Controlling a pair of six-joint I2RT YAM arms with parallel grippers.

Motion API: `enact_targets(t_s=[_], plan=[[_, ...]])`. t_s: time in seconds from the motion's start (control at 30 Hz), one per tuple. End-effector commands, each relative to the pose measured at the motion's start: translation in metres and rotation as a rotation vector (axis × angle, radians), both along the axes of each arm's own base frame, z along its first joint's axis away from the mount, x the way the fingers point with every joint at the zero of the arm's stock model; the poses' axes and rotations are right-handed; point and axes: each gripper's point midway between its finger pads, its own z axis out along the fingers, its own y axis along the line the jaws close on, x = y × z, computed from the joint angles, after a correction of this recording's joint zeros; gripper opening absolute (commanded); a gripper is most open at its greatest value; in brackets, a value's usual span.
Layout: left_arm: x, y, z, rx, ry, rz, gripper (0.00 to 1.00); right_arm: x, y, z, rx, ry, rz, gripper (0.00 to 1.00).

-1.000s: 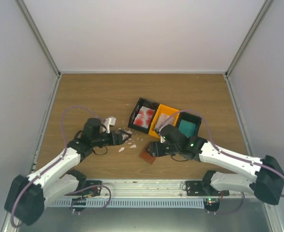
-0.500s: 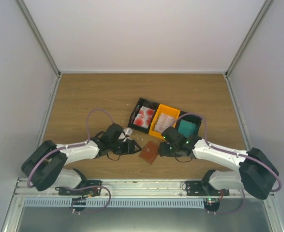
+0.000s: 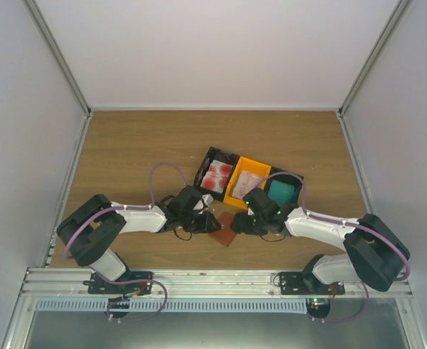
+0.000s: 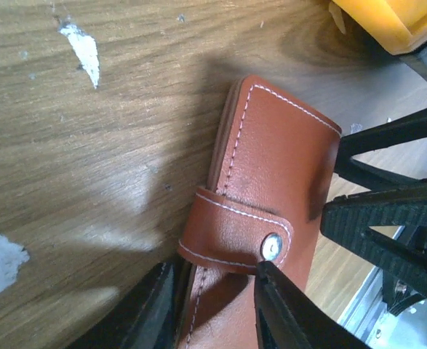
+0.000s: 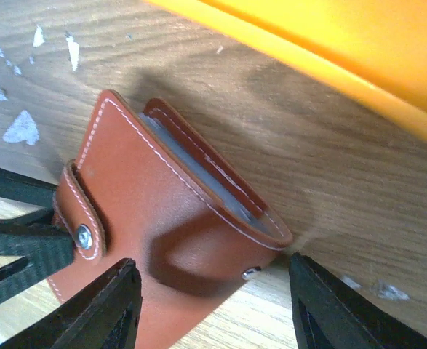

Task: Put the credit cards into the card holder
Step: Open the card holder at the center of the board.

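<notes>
The card holder (image 4: 271, 182) is tan-brown leather with white stitching and a strap bearing a metal snap. It lies slightly agape on the wooden table (image 3: 140, 145), just beside the orange tray (image 5: 344, 51). The right gripper (image 5: 212, 265) is spread wide around it. The left gripper (image 4: 213, 273) straddles its strap end, but I cannot tell whether it is clamped.

Card holder (image 4: 268, 174) btm end out of frame in 2 wrist views.
</notes>
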Motion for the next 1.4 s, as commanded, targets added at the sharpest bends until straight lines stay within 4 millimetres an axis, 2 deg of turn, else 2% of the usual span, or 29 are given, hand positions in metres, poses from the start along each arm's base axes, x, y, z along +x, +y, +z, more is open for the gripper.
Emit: enact_targets(t_s=[0.0,0.07,0.13,0.4,0.6,0.7,0.8,0.93,1.1,1.2,1.23,1.37], plan=[[0.007,0.000,-0.008,0.059,-0.023,0.020,0.30,-0.005,0.003,-0.006,0.087,0.041,0.006,0.57],[0.006,0.004,-0.013,0.091,-0.013,0.031,0.23,-0.004,0.006,-0.004,0.138,0.049,0.005,0.57],[0.005,0.009,-0.020,0.119,-0.002,0.041,0.20,-0.005,0.009,-0.001,0.193,0.058,0.006,0.57],[-0.003,0.023,-0.041,0.179,0.049,0.079,0.16,-0.011,0.035,0.017,0.436,0.087,0.059,0.61],[-0.009,0.033,-0.052,0.208,0.083,0.104,0.12,-0.018,0.039,0.023,0.526,0.116,0.051,0.63],[-0.011,0.031,-0.053,0.186,0.099,0.100,0.11,-0.017,0.043,0.029,0.572,0.099,0.050,0.64],[-0.013,0.025,-0.050,0.146,0.103,0.083,0.12,-0.012,0.052,0.049,0.664,0.027,0.092,0.63],[-0.011,0.019,-0.045,0.112,0.096,0.078,0.12,0.001,0.052,0.057,0.654,-0.056,0.085,0.53],[-0.006,0.016,-0.034,0.071,0.064,0.081,0.13,0.011,0.042,0.055,0.558,-0.112,0.046,0.21],[-0.001,0.009,-0.016,0.011,0.010,0.072,0.17,0.016,0.038,0.060,0.524,-0.144,0.036,0.04],[0.001,0.007,-0.008,-0.009,-0.015,0.070,0.20,0.017,0.037,0.062,0.513,-0.150,0.035,0.01],[0.011,0.005,0.026,-0.058,-0.122,0.072,0.37,0.021,0.035,0.067,0.472,-0.156,0.033,0.01]])
